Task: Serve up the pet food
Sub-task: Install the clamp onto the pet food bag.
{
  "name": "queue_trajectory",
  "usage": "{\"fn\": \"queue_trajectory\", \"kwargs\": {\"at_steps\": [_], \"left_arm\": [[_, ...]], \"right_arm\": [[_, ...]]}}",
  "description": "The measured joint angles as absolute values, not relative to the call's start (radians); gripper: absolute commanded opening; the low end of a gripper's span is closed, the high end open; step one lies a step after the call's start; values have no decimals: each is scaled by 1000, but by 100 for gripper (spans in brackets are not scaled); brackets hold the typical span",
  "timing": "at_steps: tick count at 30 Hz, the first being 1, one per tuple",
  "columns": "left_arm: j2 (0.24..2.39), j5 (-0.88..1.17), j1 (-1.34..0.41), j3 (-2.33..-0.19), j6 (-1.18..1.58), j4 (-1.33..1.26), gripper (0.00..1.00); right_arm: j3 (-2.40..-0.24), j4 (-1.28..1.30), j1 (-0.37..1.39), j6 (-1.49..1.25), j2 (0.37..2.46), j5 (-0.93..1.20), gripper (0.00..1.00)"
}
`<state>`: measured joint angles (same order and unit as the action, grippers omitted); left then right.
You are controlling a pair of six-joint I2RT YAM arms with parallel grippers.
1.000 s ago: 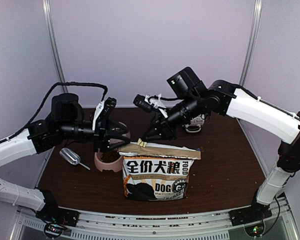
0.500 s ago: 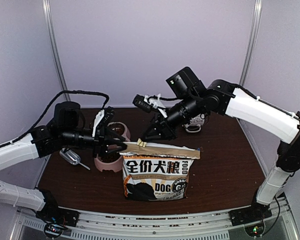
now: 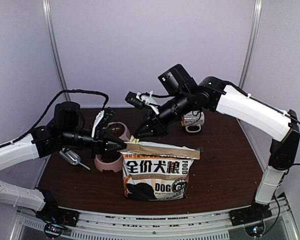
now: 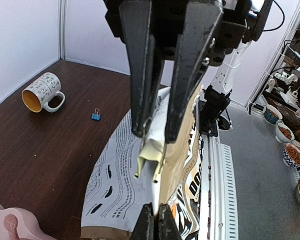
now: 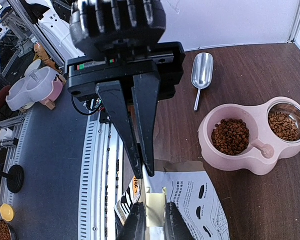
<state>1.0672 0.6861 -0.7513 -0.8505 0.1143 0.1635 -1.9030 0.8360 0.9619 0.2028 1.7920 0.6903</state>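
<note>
The kraft dog-food bag (image 3: 157, 172) stands at the table's front middle. My left gripper (image 3: 123, 146) is shut on the left end of its top edge; in the left wrist view my fingertips (image 4: 154, 223) pinch that edge. My right gripper (image 3: 136, 136) comes in from behind, shut on a cream tab (image 5: 156, 207) at the bag's top (image 4: 152, 152). Pet food (image 5: 230, 136) lies as brown kibble in both cups of the pink double bowl (image 5: 255, 162), which sits just left of the bag (image 3: 106, 165).
A silver scoop (image 3: 70, 157) lies left of the bowl (image 5: 202, 71). A patterned mug (image 3: 192, 120) stands at the back behind the right arm, on its side in the left wrist view (image 4: 42, 92). A blue binder clip (image 4: 96, 115) lies on the table near it.
My left gripper moved down slightly at the bag's top corner and shut on it. My right gripper moved left and slightly up, keeping hold of the cream tab.
</note>
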Motion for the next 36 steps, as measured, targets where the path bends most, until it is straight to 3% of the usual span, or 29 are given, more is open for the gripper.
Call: {"fn": "queue_trajectory", "kwargs": {"at_steps": [24,36], "left_arm": [[1068,693,-749,-851,99,170,0],[1079,692,-750,-882,61,220,0]], "right_arm": [[-2025,926,976,282,1889,767,0],[-2071,1040,989,385,1889,648,0]]}}
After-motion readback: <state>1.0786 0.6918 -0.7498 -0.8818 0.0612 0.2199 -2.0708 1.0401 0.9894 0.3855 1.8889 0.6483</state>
